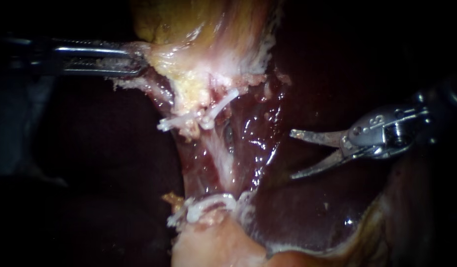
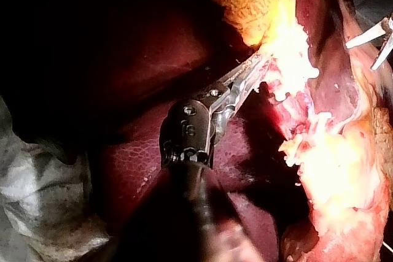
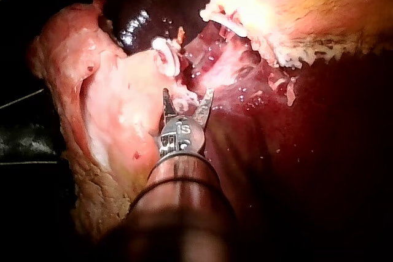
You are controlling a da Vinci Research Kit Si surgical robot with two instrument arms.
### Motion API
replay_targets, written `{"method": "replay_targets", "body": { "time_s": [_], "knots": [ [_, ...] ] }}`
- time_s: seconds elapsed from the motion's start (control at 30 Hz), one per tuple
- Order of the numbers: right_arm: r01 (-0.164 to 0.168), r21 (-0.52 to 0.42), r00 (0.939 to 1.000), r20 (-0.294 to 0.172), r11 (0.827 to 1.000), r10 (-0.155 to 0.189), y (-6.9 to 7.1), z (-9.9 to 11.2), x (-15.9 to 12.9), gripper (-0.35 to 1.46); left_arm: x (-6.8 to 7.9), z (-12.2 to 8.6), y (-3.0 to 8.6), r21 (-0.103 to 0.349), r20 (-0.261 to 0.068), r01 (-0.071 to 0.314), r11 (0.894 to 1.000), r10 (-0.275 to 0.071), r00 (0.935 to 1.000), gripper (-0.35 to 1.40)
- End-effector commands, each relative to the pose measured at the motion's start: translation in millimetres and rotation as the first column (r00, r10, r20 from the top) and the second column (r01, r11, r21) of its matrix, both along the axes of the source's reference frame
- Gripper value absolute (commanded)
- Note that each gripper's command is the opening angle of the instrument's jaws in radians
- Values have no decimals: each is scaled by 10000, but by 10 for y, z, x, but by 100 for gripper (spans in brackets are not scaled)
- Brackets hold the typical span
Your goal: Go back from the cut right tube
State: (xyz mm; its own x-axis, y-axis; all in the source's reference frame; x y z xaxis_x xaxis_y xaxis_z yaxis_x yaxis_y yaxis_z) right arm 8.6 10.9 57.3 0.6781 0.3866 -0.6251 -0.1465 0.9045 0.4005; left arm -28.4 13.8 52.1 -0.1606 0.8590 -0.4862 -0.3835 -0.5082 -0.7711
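Cut tube: the soft, pale, wet clipped tube stumps (image 1: 208, 121) sat in the stretched band of tissue between the yellow-tan gallbladder (image 1: 208, 29) above and the dark red glossy liver (image 1: 307, 217) below. I could not tell for certain which stump belonged to the right tube.
Clips: small white plastic clips (image 1: 203, 206) crossed the band near its lower end, and more lay at its upper end.
Remaining strand: a thin whitish strand (image 1: 219, 155) ran down the band between the two clip groups. It looked intact, though that was hard to confirm.
Right instrument (image 1: 293, 154): its two slim metal blades stood apart with nothing between them, beside the band and clear of it, over the liver.
Left instrument (image 1: 132, 60): its long jaws were clamped on the gallbladder's pale fatty edge and held the band taut.
Handling: the stumps looked limp, slippery and easily torn. The clips seemed likely to shift if snagged, so they were not a place to grasp.
Where to hold: probably only the fatty gallbladder edge already gripped. The withdrawing blades needed no hold on anything.
Risk: open tips could catch the strand or score the liver.
Containers: the gallbladder was the only sac in view, and its contents did not show.
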Motion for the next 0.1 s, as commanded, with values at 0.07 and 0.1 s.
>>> {"method": "replay_targets", "body": {
  "time_s": [0.07, 0.1],
  "knots": [
    [-5, 1, 10000, 1, 10000, 5, 0, 0, 0, 145, 0, 0, 0, 1, 0, 0, 10000, 0, 10000, -35],
    [25, 41, 10000, -24, 10000, -24, 1, 0, 1, 145, 0, -1, 0, 2, 1, -2, 10000, 2, 10000, -35]
  ]
}}
